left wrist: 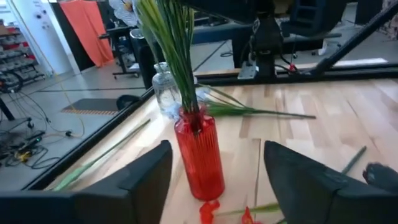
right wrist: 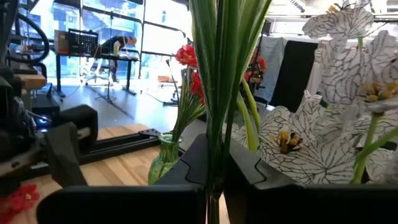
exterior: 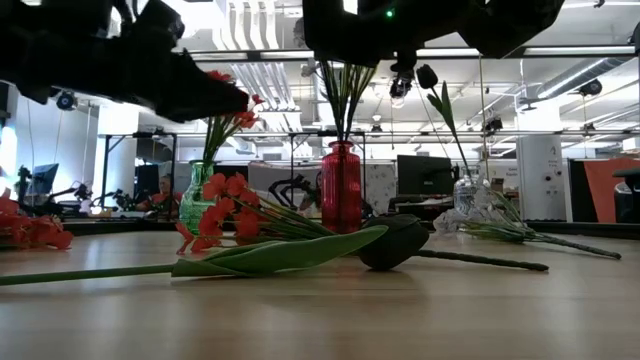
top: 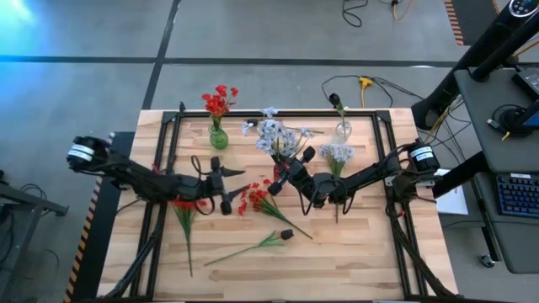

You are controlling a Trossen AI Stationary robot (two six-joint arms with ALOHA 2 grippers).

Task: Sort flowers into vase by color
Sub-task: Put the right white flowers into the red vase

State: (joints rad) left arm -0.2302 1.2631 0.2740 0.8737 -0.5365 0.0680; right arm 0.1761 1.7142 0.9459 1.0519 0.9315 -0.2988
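Observation:
A red vase (left wrist: 200, 158) stands mid-table and holds a bunch of pale blue-white flowers (top: 274, 135) on green stalks. My right gripper (top: 288, 171) is shut on those stalks above the vase. My left gripper (top: 227, 187) is open and empty, level with the vase on its left, and its own view shows its fingers (left wrist: 216, 152) standing apart before the vase. Red flowers (top: 253, 199) and a dark-budded stem (top: 271, 239) lie flat on the table. A green vase (top: 217, 136) holds red flowers. My right gripper pinches the bundle of green stalks (right wrist: 217, 124) between its two fingers, below the blooms and above the vase neck. The fingers come about level from the table's right and lie across the stalks. The stalks stand upright (exterior: 345, 100), their lower ends in the red vase (exterior: 341, 185).
A clear glass vase (top: 342, 129) with a dark bud stands at the far right. Pale flowers (top: 337, 155) lie beside it, under my right arm. More red flowers (top: 184, 209) lie under my left arm. A black frame (top: 168, 126) borders the table.

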